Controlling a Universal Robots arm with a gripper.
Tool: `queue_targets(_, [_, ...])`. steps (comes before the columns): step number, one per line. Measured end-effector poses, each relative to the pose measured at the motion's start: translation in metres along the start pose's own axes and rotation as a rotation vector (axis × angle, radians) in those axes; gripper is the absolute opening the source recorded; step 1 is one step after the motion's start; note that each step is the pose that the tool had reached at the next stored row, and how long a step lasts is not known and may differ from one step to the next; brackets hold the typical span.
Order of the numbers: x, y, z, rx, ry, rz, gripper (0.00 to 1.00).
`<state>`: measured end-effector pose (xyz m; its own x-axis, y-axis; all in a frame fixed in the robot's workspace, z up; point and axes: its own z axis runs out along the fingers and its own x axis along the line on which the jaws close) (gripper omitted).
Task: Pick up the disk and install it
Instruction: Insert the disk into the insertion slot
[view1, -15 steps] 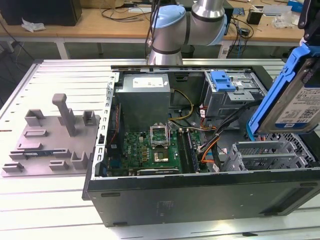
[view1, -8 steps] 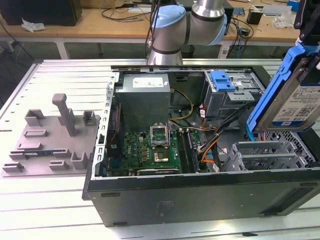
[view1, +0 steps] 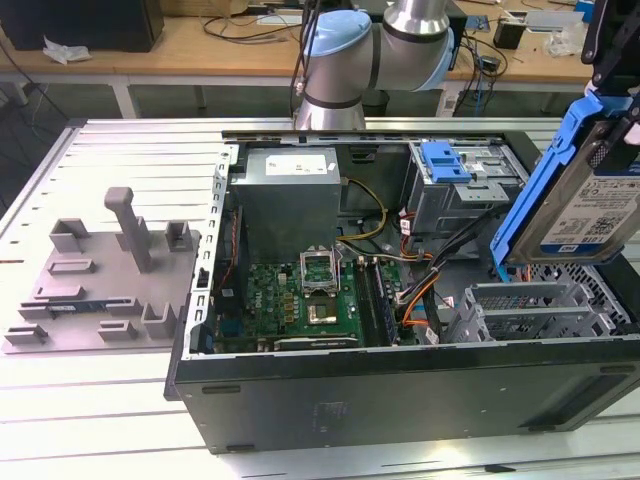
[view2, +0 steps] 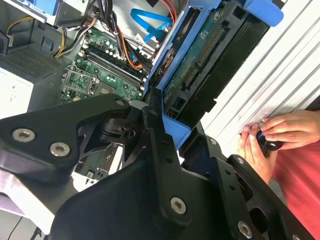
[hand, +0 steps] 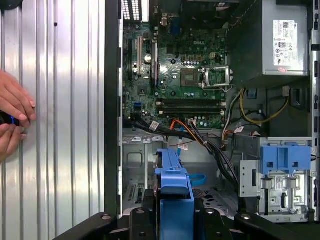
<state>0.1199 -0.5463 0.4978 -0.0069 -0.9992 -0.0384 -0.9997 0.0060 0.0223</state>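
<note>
Between the fingers (view2: 161, 155), the disk (view1: 592, 215), aloft

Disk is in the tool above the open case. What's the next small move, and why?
Probably ease the disk down toward the metal bay beneath it. The tool is shut on its blue carrier, and in the exterior view the disk hangs tilted above the case, not yet seated.

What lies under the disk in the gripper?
The disk, clamped in the gripper, hangs over the case's grey metal brackets and a blue cable. What lies straight beneath it is covered.
</note>
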Motion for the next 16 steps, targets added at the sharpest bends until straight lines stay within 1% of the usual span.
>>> queue_targets(7, [0.0001,0.0007,0.0025,0.0000,0.0000,0.000,0.36])
queue_targets(16, [0.0003,0.0038,0.0061,0.0000,0.0001,0.000,0.36])
